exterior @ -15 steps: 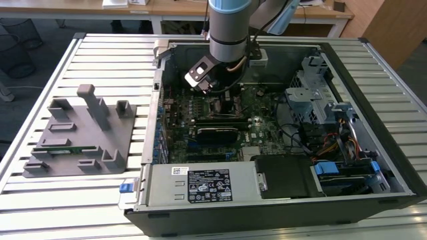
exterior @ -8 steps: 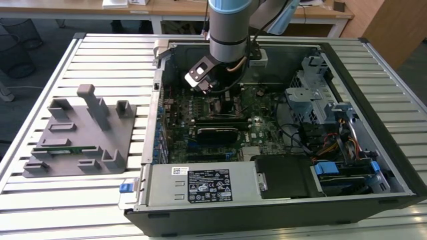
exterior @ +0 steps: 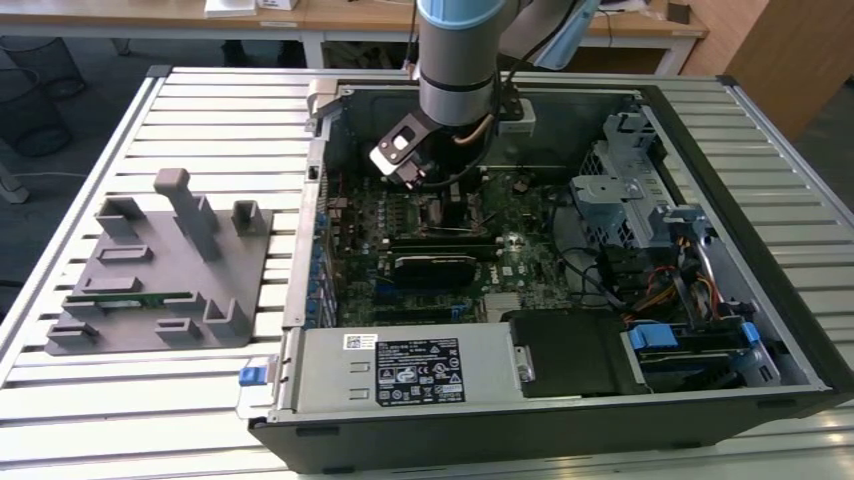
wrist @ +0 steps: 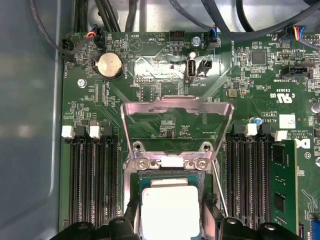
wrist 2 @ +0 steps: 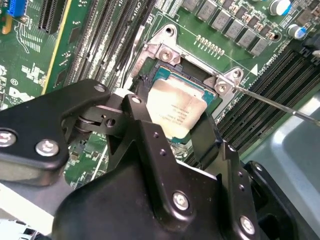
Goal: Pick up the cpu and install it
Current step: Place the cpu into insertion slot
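The cpu [wrist 2: 176,106], a flat silver square with a thin green rim, sits at the open socket [wrist 2: 165,55] on the green motherboard; it is also seen in the first wrist view [wrist: 170,207]. My gripper [wrist 2: 172,121] straddles it, one black finger [wrist 2: 141,117] beside each of two opposite edges, not shut on it. In the first wrist view the gripper [wrist: 170,226] is part open around the chip, a finger on either side. In the exterior view the gripper [exterior: 430,185] reaches down into the open computer case, over the middle of the board.
The socket's metal load plate [wrist: 177,117] stands flipped open and its thin lever [wrist 2: 272,103] sticks out beside it. Memory slots [wrist: 92,185] flank the socket. A grey plastic tray [exterior: 160,270] with upright blocks and a green memory stick [exterior: 127,297] lies outside the case [exterior: 747,200].
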Action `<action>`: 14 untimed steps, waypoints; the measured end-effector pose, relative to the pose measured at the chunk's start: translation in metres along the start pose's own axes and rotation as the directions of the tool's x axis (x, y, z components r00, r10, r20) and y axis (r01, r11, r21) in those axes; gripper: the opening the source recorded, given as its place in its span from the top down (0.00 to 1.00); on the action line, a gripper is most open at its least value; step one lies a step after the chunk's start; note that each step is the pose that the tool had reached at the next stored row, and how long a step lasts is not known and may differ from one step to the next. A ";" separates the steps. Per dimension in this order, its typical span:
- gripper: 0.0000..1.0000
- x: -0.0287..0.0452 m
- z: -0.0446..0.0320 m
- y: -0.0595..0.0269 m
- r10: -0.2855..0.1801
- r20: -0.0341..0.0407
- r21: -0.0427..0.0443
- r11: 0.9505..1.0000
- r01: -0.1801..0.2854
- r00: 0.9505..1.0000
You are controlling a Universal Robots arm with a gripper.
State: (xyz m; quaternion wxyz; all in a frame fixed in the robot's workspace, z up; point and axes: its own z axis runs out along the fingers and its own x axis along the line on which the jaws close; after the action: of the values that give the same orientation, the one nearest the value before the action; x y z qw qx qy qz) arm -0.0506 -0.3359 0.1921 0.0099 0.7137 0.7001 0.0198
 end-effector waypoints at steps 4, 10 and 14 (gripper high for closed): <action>0.40 0.0001 -0.0005 0.0001 0.000 0.000 0.000 1.000 0.000 1.000; 0.46 0.0001 -0.0010 0.0001 0.004 0.000 0.000 1.000 -0.004 1.000; 0.46 0.0000 -0.0010 0.0001 0.029 0.001 -0.001 1.000 -0.029 1.000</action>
State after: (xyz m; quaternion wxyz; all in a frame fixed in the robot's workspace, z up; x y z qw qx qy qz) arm -0.0505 -0.3359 0.1931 0.0102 0.7238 0.6896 0.0198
